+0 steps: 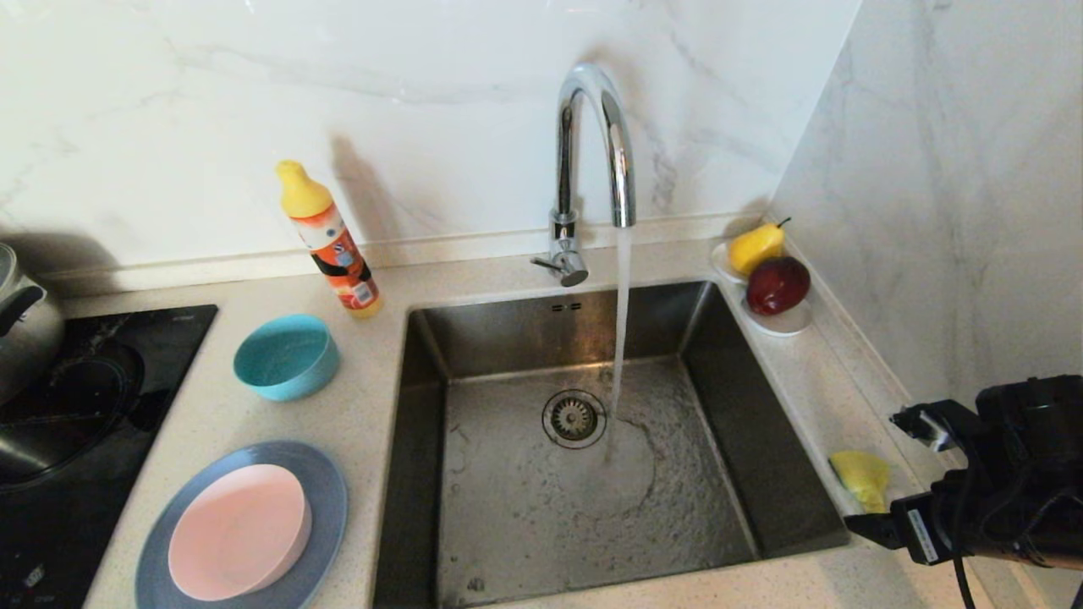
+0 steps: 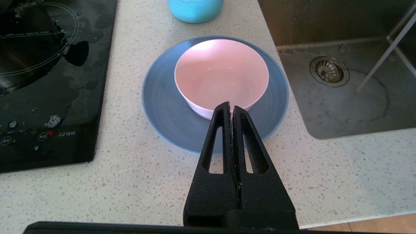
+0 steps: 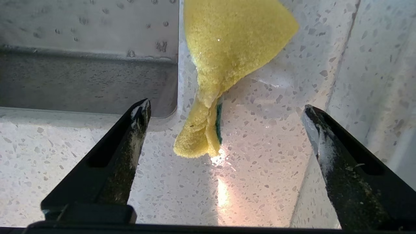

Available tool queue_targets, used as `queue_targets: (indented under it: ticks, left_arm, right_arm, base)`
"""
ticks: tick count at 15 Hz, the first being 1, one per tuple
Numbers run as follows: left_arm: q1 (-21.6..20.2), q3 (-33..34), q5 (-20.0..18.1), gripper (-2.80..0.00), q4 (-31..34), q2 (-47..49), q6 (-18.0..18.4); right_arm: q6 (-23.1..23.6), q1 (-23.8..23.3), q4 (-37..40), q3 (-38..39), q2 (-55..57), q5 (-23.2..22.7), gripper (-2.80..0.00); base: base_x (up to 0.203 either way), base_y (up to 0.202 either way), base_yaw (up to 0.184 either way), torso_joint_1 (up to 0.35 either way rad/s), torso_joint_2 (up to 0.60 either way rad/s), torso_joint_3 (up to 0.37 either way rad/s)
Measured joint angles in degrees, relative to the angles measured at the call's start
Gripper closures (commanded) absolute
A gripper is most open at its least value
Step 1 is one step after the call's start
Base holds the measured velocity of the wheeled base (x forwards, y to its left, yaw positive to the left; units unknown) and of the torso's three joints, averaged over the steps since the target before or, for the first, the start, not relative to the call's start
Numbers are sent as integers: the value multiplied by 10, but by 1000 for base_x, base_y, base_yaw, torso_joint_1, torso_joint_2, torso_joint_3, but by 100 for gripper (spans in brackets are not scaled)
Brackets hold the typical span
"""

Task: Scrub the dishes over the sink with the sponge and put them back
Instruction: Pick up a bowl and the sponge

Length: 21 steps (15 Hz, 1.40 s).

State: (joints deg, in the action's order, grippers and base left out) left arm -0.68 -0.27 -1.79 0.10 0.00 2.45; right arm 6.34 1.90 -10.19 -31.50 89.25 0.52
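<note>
The sink (image 1: 584,440) sits in the middle of the speckled counter (image 1: 372,397), and water runs from the tap (image 1: 592,161) onto its floor just beside the drain (image 1: 574,418). The sponge (image 1: 861,478) lies on the narrow strip of counter to the right of the sink, close to the basin's edge, yellow side up with a sliver of green showing underneath. The right end effector (image 3: 224,117) hovers just short of the sponge with its fingers spread wide apart and nothing between them; the sponge lies free on the counter ahead of the gap. To the left of the sink the pink bowl (image 1: 239,531) stands on the grey-blue plate (image 1: 326,507), and the teal bowl (image 1: 286,356) stands on the counter beyond them, near the orange bottle (image 1: 330,241). The left end effector (image 2: 231,109) hangs above the near rim of the plate, fingers pressed together and holding nothing. A saucer (image 1: 783,323) with a pear (image 1: 755,246) and an apple (image 1: 777,284) sits at the sink's far right corner.
</note>
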Motion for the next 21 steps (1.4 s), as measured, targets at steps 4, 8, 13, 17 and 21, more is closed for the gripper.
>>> queue_targets:
  ticks: [4, 8, 13, 17, 21]
  left_arm:
    - [0, 0, 0, 0, 0, 0, 0]
    - [0, 0, 0, 0, 0, 0, 0]
    - [0, 0, 0, 0, 0, 0, 0]
    - [0, 0, 0, 0, 0, 0, 0]
    - [0, 0, 0, 0, 0, 0, 0]
  right_arm:
    - [0, 0, -3, 10, 1, -1, -280]
    - [0, 0, -3, 10, 3, 0, -214]
    - [0, 0, -1, 11, 4, 0, 0]
    - [0, 0, -1, 11, 7, -1, 0]
    - [0, -1, -4, 9, 13, -2, 0]
  base:
    - [0, 0, 0, 0, 0, 0]
    - [0, 0, 0, 0, 0, 0]
    - [0, 0, 0, 0, 0, 0]
    - [0, 0, 0, 0, 0, 0]
    - [0, 0, 0, 0, 0, 0]
